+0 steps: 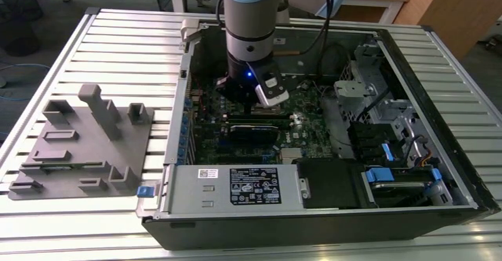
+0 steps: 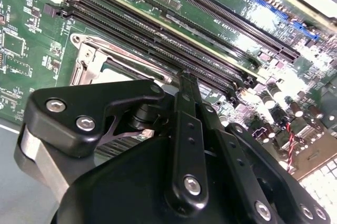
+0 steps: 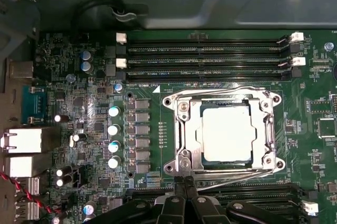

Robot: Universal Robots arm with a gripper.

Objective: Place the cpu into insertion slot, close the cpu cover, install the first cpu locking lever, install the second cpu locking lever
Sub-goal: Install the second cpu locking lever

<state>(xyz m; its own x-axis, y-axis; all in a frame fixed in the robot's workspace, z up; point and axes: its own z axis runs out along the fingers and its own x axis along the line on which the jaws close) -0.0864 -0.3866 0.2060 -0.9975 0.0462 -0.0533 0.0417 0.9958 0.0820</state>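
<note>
cpu (image 3: pixel 228 137) sits seated in the insertion slot (image 3: pixel 198 109), with the cpu cover (image 3: pixel 185 132) folded flat over its edges. only the far wire locking lever appears tucked along the frame, so the last step is not yet done. gripper (image 3: pixel 184 181), jaws pinched together and empty, hangs just beside the socket's edge.

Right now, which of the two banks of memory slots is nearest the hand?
The bank that the hand partly hides; the other bank lies beyond the cpu.
</note>
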